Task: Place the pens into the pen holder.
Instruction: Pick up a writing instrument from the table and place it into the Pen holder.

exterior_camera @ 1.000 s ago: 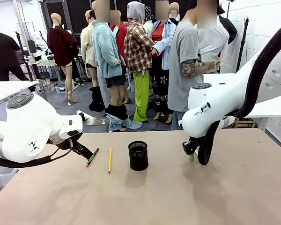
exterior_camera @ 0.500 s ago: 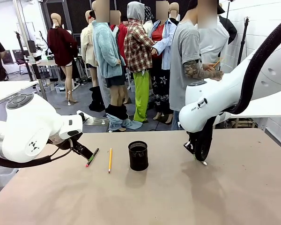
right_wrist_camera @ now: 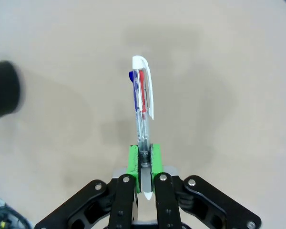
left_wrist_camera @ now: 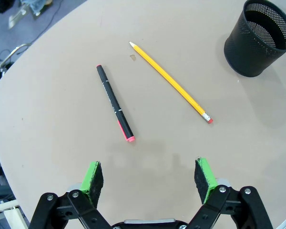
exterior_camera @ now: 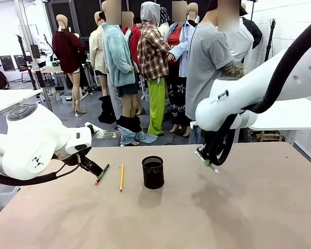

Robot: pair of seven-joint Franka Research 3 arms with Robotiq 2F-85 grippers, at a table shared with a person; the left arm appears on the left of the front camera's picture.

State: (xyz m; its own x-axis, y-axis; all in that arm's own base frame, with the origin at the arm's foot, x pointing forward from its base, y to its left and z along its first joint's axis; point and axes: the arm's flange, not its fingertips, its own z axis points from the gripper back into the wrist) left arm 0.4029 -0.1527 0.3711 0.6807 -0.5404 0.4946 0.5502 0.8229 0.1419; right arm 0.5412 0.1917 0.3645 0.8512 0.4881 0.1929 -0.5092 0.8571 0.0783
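1. The right fingers are clamped on a clear pen with a white clip. They grip its lower barrel, and the clip end juts out ahead of the green pads, with blue and red refills showing inside.
2. In the front view these fingers hang above the desk, off its surface and to the right of the pen holder.
3. The left fingers stand wide apart with nothing between them, low over the left part of the desk.
4. Ahead of them a black pen with red ends lies flat on the desk. A yellow pencil lies beside it without touching, eraser end nearer the fingers.
5. The pen holder stands upright on the desk just beyond the pencil, apart from it.
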